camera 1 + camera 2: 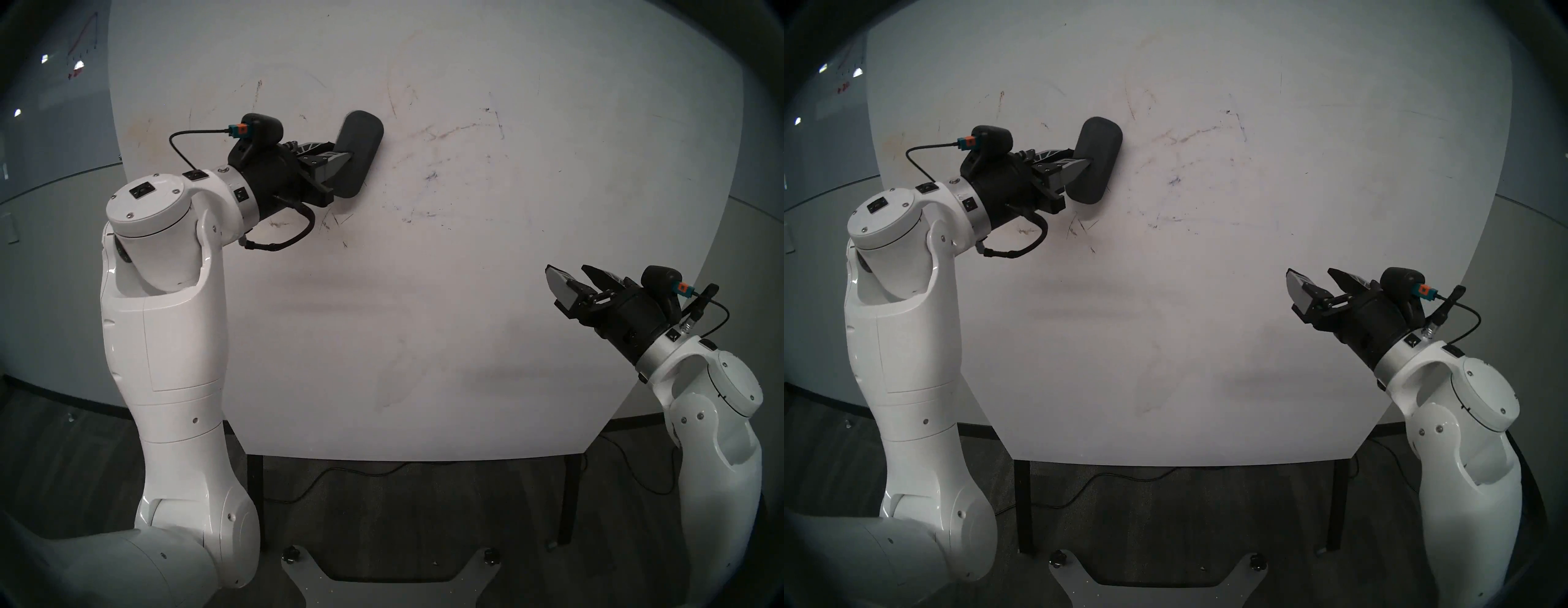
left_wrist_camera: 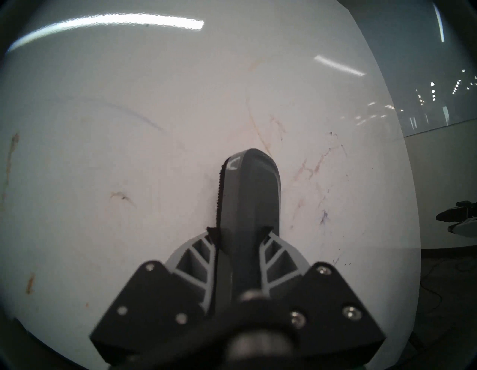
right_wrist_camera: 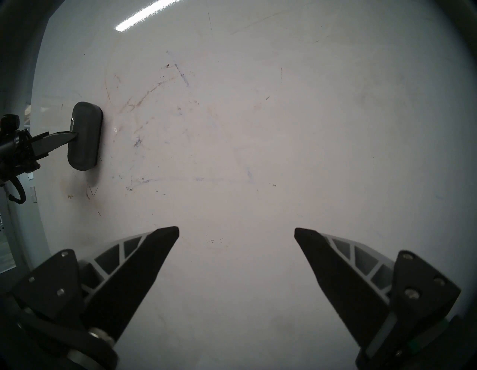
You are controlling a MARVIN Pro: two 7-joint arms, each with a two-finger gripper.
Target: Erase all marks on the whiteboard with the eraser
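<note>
White and scuffed, the whiteboard (image 1: 424, 318) stands upright in front of both my arms. My left gripper (image 1: 339, 159) is clamped on the dark grey eraser (image 1: 358, 155), which sits on the board's upper left part, beside faint blue marks (image 1: 430, 175) to its right. My right gripper (image 1: 570, 282) hovers over the lower right part, fingers spread wide, holding nothing.

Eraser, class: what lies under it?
The eraser, held by the left gripper, lies against the whiteboard. Any marks beneath it are covered.
</note>
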